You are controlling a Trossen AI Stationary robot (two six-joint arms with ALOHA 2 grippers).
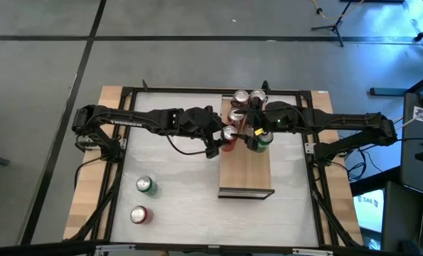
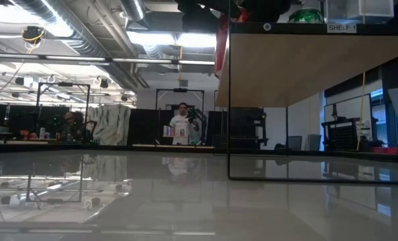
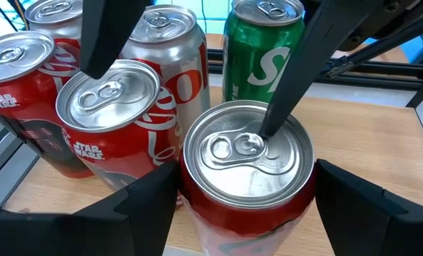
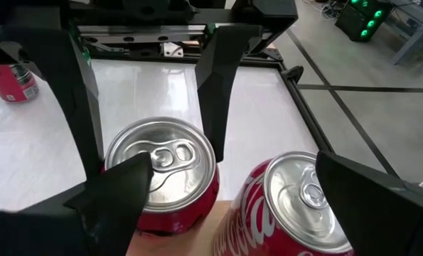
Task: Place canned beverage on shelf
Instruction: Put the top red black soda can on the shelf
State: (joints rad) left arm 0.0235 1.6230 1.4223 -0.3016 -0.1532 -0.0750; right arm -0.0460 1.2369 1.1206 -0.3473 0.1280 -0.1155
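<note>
The shelf (image 1: 245,171) is a light-wood board raised on a black frame over the table's middle. Several cans stand at its far end (image 1: 239,97). A green can (image 1: 263,141) stands near its right edge. My left gripper (image 3: 247,174) reaches in from the left and is shut on a red can (image 3: 248,160) at the shelf's left edge. The can's base is hidden. My right gripper (image 4: 234,162) is open, with its fingers on either side of a red Coca-Cola can (image 4: 296,199). Its near finger (image 3: 289,78) reaches over the held can's top. My left gripper pinches the red can's side wall (image 3: 193,203) between its two fingers, just under the rim. The fingers come from the table's left, slanting a little downward. The can stays upright. I cannot tell whether my right gripper's near fingertip touches the held can's lid (image 3: 266,135).
A green can (image 1: 146,185) and a red can (image 1: 138,214) stand on the white tabletop at the near left. The black frame (image 1: 119,142) runs round the table. A person (image 2: 180,124) stands far off in the room beyond.
</note>
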